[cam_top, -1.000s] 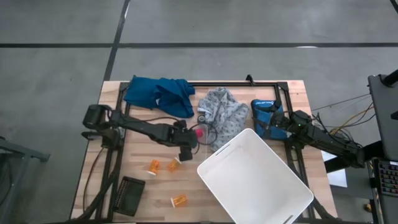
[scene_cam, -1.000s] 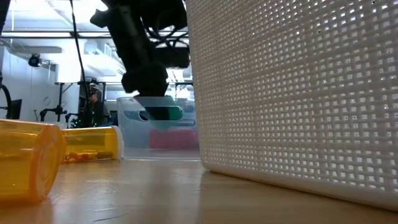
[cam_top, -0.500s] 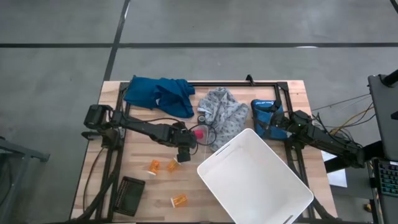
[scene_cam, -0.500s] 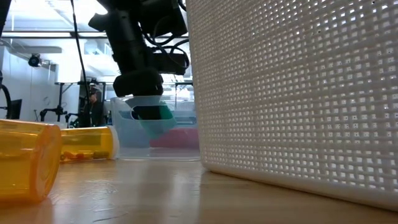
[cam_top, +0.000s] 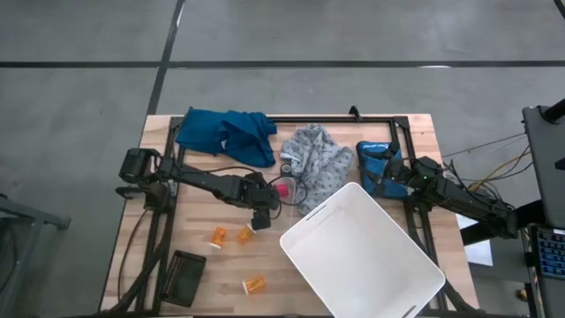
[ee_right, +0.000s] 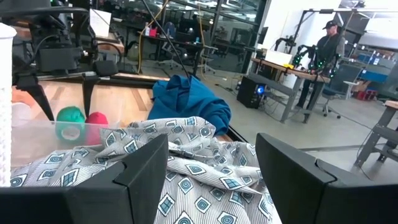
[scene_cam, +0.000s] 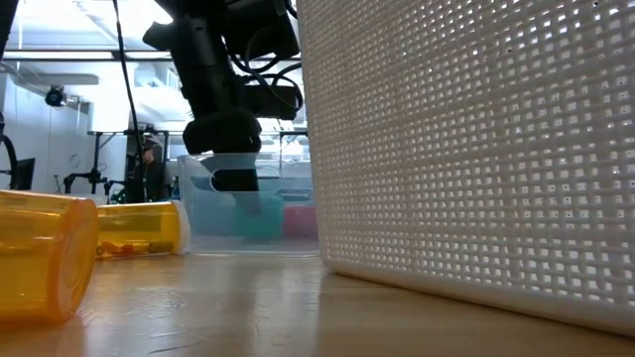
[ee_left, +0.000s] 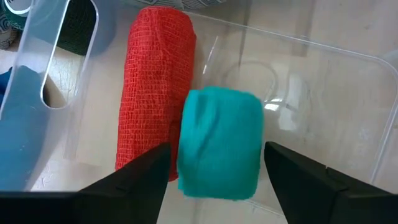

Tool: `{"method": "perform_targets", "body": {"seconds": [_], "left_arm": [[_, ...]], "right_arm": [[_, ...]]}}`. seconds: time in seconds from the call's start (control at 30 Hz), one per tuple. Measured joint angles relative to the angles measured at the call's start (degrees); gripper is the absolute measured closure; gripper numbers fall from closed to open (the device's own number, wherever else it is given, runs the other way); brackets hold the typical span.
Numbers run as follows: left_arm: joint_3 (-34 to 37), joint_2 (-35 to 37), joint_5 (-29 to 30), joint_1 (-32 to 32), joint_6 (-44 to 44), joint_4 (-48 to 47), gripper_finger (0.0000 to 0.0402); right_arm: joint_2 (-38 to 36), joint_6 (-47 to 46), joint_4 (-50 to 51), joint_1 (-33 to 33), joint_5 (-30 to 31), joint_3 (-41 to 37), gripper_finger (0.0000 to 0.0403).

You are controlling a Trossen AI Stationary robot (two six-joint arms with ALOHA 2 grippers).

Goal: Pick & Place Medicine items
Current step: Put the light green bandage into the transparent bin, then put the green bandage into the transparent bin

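Note:
Three orange pill bottles lie on their sides on the table (cam_top: pixel 216 236) (cam_top: pixel 245 234) (cam_top: pixel 254 284); the low view shows two of them (scene_cam: pixel 40 253) (scene_cam: pixel 139 230). My left gripper (ee_left: pixel 214 180) hangs open, pointing steeply down over a clear plastic container (scene_cam: pixel 213 213). A teal bandage roll (ee_left: pixel 219 142) lies in that container beside a red roll (ee_left: pixel 154 93), between my fingers but apart from them. My right gripper (ee_right: pixel 211 186) waits open at the table's right side, near the grey patterned cloth (ee_right: pixel 186 155), with nothing between its fingers.
A large white mesh basket (cam_top: pixel 362 252) fills the near right of the table and stands close to the container. A blue cloth (cam_top: pixel 225 132) and the grey patterned cloth (cam_top: pixel 318 163) lie along the far edge. A black grid piece (cam_top: pixel 184 276) lies near left, a blue object (cam_top: pixel 378 163) at the right.
My left gripper has opened and let go of the teal roll. The roll first hung level between the fingers, then tipped and dropped into the clear container beside the red roll. The arm itself has stayed in place.

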State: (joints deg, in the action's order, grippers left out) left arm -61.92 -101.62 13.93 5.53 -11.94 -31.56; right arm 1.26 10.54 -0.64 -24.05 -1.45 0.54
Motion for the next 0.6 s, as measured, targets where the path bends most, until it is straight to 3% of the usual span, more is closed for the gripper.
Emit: {"method": "perform_targets", "body": {"seconds": [0.6], "left_arm": [[-4.36, 1.82, 1.46, 0.12, 0.05, -1.4, 0.0132]], "right_arm": [[0.02, 0.0, -0.02, 0.02, 0.02, 0.0, 0.0163]]}}
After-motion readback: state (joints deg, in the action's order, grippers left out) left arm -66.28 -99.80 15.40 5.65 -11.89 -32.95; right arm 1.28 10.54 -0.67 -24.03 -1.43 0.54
